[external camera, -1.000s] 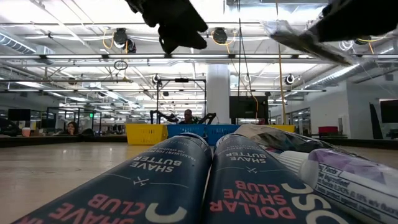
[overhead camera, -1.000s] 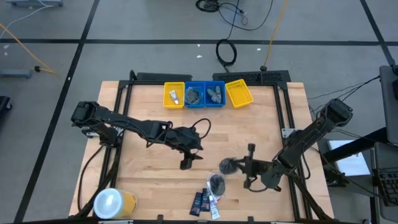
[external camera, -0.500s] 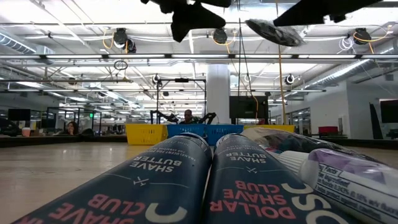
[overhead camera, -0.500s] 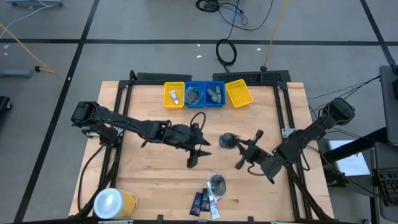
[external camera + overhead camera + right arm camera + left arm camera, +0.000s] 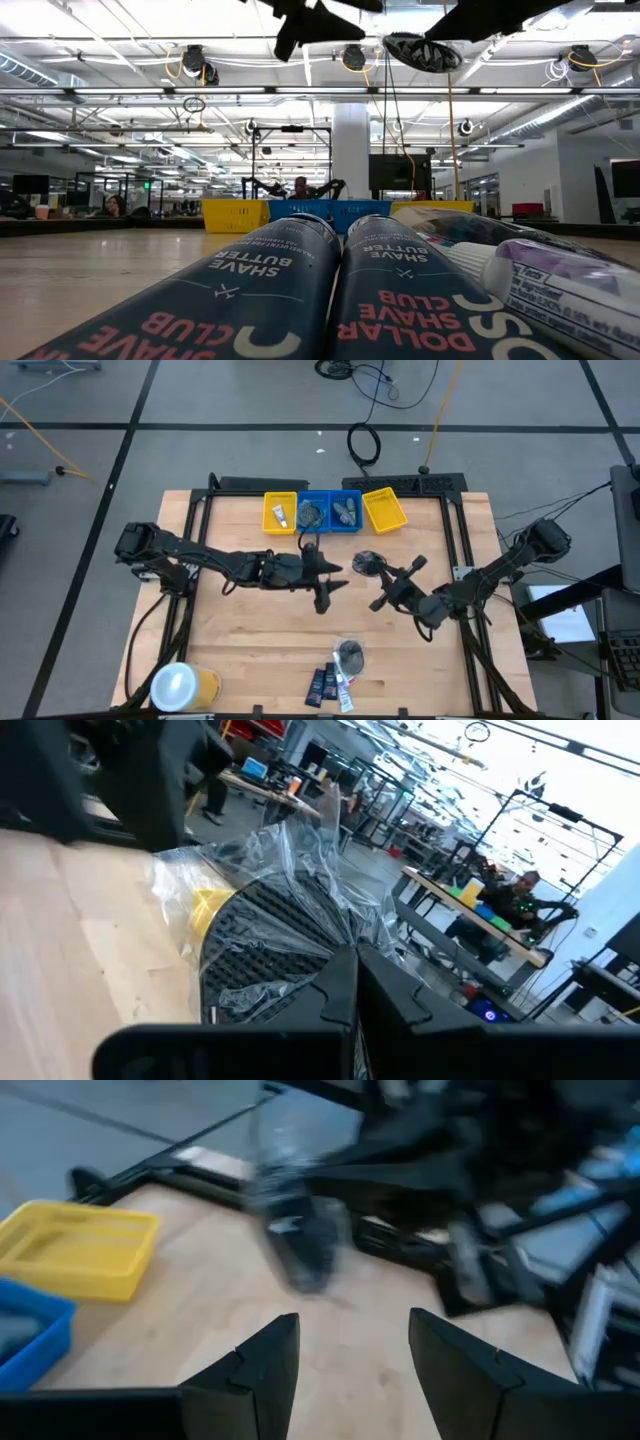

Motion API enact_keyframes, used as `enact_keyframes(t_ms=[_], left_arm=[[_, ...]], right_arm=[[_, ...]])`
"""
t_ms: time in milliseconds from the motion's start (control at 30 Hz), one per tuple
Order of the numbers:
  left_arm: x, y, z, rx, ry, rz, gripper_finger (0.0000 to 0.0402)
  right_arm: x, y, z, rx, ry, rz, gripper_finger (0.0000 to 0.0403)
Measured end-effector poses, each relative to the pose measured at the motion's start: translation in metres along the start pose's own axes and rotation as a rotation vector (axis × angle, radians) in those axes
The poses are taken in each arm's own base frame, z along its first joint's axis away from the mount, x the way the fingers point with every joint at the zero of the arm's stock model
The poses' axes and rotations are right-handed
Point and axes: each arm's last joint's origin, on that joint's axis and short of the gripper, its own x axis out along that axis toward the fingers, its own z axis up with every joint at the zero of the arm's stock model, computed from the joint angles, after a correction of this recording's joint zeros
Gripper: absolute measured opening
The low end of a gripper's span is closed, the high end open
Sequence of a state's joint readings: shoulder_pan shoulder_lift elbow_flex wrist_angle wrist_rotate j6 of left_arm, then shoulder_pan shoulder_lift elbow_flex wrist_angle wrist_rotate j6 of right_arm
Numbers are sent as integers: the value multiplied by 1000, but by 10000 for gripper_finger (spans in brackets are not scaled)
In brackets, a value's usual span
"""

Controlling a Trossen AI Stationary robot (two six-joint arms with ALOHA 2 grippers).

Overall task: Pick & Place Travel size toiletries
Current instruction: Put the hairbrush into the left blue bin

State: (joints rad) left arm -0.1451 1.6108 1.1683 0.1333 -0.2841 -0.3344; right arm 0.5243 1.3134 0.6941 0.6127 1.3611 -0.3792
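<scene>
**Pouch held aloft over mid-table**

The right gripper (image 5: 378, 582) hangs above the middle of the wooden table (image 5: 230, 650), its fingers pinched tight on the edge of a clear pouch (image 5: 366, 563) with a dark round thing inside. From the right wrist view the plastic (image 5: 290, 890) crumples out just past the closed fingertips, the dark ribbed disc plain through it. From table height the pouch (image 5: 420, 50) hangs high in the air, clear of the wood.

The left gripper (image 5: 327, 592) floats just beside it, toward the left, its two fingers (image 5: 262, 1365) standing apart with nothing between them; through its own camera the pouch (image 5: 300, 1220) shows ahead as a blur.

At the near edge lie the rest of the toiletries: a second clear pouch (image 5: 349, 653), two navy packets (image 5: 322, 684) side by side, and a small white tube (image 5: 343, 688) touching them. Up close at table level the packets (image 5: 290, 300) read "Dollar Shave Club".

Along the far edge sit four trays in a row, yellow (image 5: 268, 517), blue (image 5: 301, 524), blue (image 5: 357, 523) and yellow (image 5: 396, 518). A white-topped yellow container (image 5: 182, 686) stands at the near left corner.
</scene>
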Motion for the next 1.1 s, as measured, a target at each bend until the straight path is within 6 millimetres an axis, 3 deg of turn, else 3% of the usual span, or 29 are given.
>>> enact_keyframes(t_ms=[267, 733, 900, 1100], left_arm=[[5, 19, 6, -63, -11, 50, 186], [7, 22, 18, -81, -93, -43, 186], [19, 27, 9, -105, -73, -29, 186], [38, 33, 1, -138, -80, -147, 186]], right_arm=[[2, -2, 2, -9, -3, -9, 0], [4, -3, 4, -23, -8, -15, 0], [4, -2, 5, -18, -20, 8, 0], [5, -3, 4, -21, -16, 4, 0]])
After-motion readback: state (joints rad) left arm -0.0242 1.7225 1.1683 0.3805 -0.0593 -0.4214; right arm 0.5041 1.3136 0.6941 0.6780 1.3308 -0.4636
